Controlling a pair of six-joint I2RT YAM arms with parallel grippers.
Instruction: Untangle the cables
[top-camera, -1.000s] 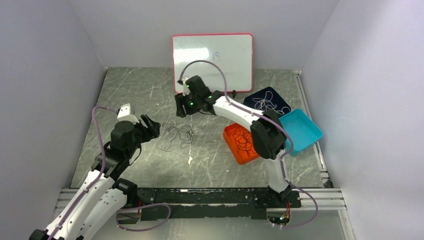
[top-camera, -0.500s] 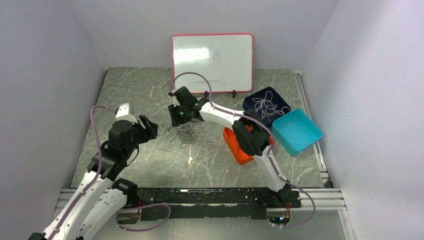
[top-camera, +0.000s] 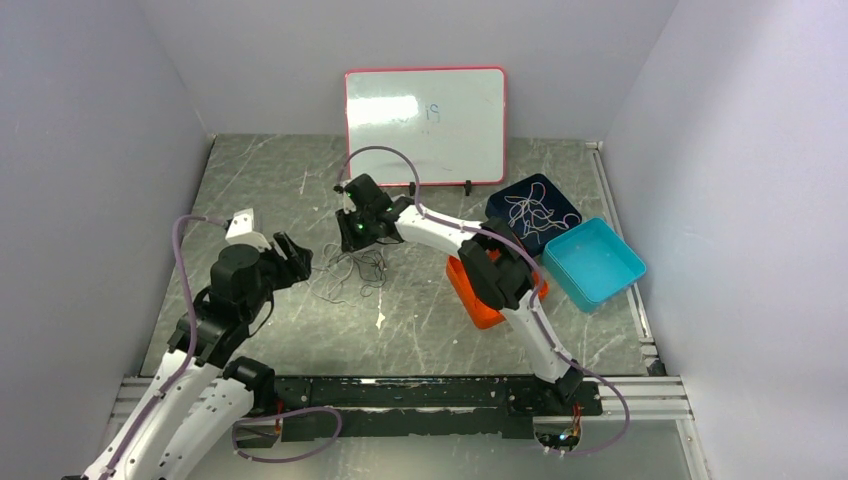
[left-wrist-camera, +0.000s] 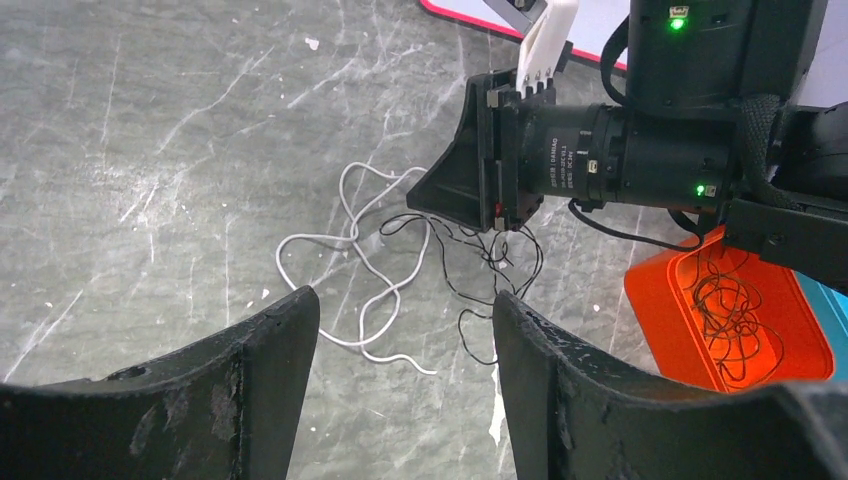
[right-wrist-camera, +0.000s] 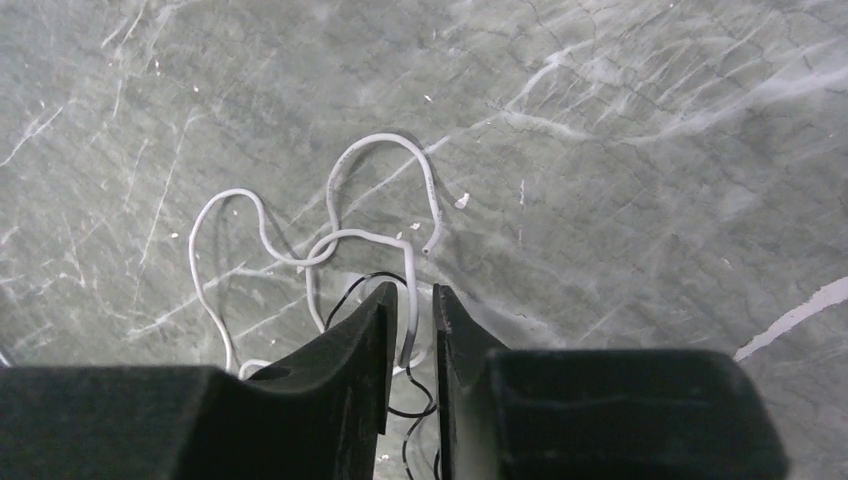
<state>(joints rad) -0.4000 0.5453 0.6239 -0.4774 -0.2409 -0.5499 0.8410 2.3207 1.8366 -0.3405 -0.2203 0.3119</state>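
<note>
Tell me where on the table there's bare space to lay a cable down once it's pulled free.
Bare stretches: the back-left table between the left wall and the whiteboard, and the near-centre strip in front of the cables. Crowded: the middle, where the right gripper pinches the white cable and the open left gripper waits beside it, and the right side with the orange, navy and blue trays.

I'm seeing the right gripper (top-camera: 357, 243) reaching down onto the tangle of thin black and white cables (top-camera: 352, 271), while the left gripper (top-camera: 291, 256) is hovering just beside it.
</note>
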